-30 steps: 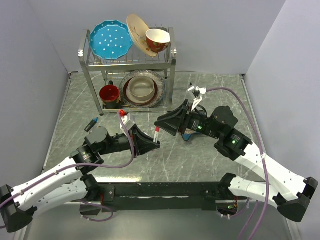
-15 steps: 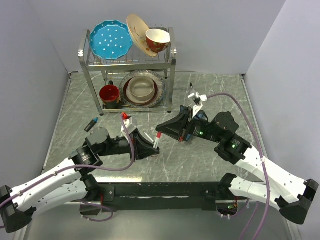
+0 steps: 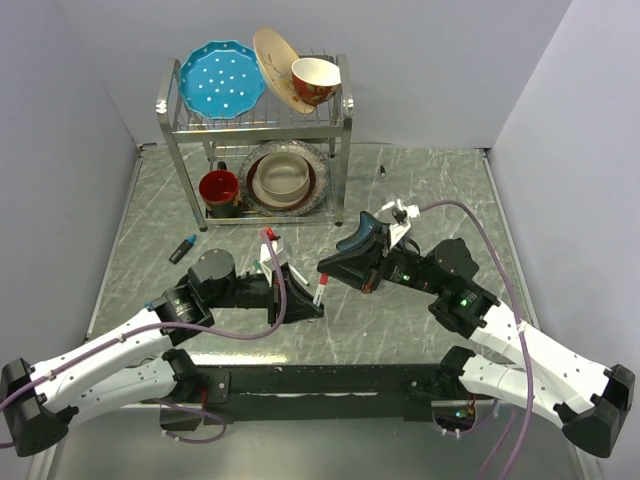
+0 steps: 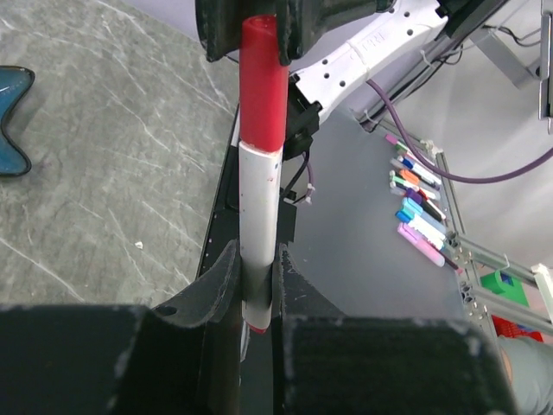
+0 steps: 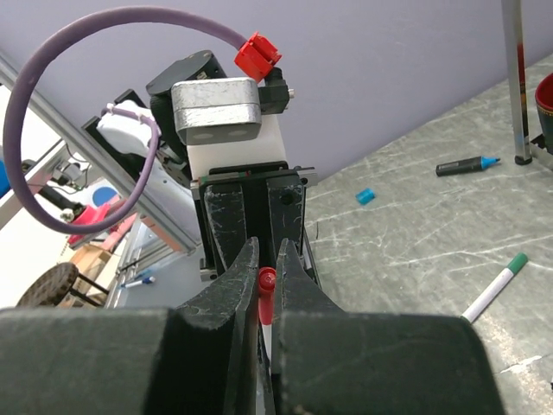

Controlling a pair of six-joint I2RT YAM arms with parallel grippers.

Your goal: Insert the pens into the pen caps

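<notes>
At the far left of the table (image 3: pixel 430 190) a dark marker (image 3: pixel 182 248) with a blue tip lies flat, apart from both arms; the right wrist view shows a loose blue cap (image 5: pixel 365 196) just beside it, and a white green-ended pen (image 5: pixel 494 287) lying nearer the left arm. Behind the marker stands a metal dish rack (image 3: pixel 346 140) with a blue plate (image 3: pixel 220 80) on its upper tier and a red mug (image 3: pixel 218 187) below. Toward the middle, the left end effector (image 3: pixel 308 299) is narrowly closed on the white barrel of the red pen (image 4: pixel 259 194), its two fingers (image 4: pixel 216 277) pinching the barrel close to its lower, red-tipped end, so that the pen is held off the table and points at the other arm. Over the pen's free end sits the red cap (image 4: pixel 263 86), in line with the barrel and meeting the white part with no gap to be seen. The right end effector (image 5: pixel 266 275) faces the left one tip to tip and is pinched shut on that red cap, its fingers pressing it from both sides with only the cap's end showing between them. In the top view the two end effectors meet just right of the table's middle, with the red pen bridging them
</notes>
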